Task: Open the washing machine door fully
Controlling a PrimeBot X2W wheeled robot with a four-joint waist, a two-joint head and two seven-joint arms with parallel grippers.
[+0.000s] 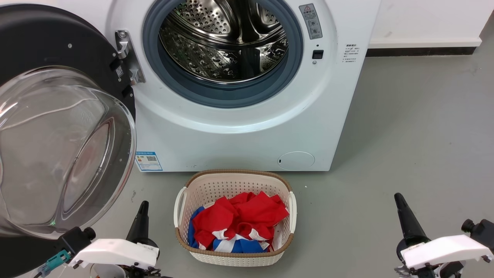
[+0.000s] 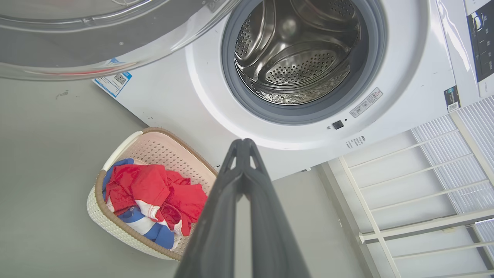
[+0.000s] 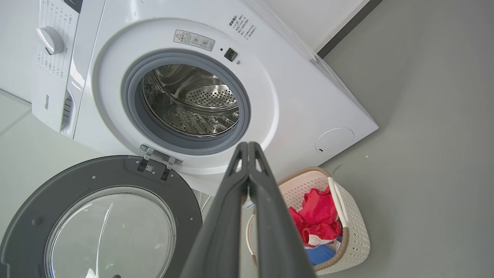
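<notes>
The white washing machine (image 1: 247, 131) stands ahead with its steel drum (image 1: 224, 42) exposed inside a grey gasket. The washing machine door (image 1: 58, 116), a black disc with a clear domed window, is swung wide out to the left on its hinge (image 1: 129, 58); it also shows in the right wrist view (image 3: 100, 216) and its glass edge in the left wrist view (image 2: 96, 34). My left gripper (image 1: 143, 204) sits low at the bottom left, shut and holding nothing, just right of the door's lower edge. Down at the bottom right, far from the door, my right gripper (image 1: 398, 197) is shut and holds nothing.
A white woven basket (image 1: 181, 208) with red and blue clothes (image 1: 239, 222) sits on the grey floor directly in front of the machine, between my grippers. A white wire rack (image 2: 417, 200) stands beside the machine in the left wrist view. Open floor lies to the right.
</notes>
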